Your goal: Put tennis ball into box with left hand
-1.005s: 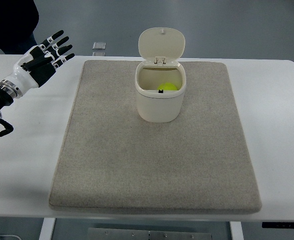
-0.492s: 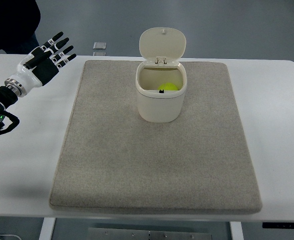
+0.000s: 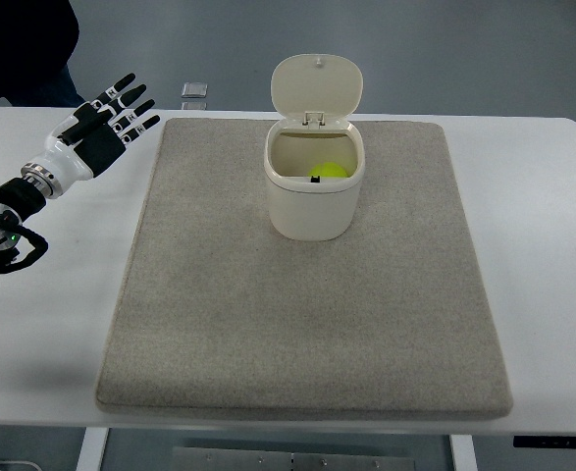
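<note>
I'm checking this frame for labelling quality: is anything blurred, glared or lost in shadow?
Top view: sharp throughout, with even, soft lighting; the white table shows no strong glare; the box interior is shaded, yet the tennis ball reads clearly; the left hand shows no motion blur.

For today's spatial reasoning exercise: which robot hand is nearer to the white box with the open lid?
Left. The left robot hand hovers open over the table's far-left side, off the mat, apart from the box. The right one is not in view.
</note>
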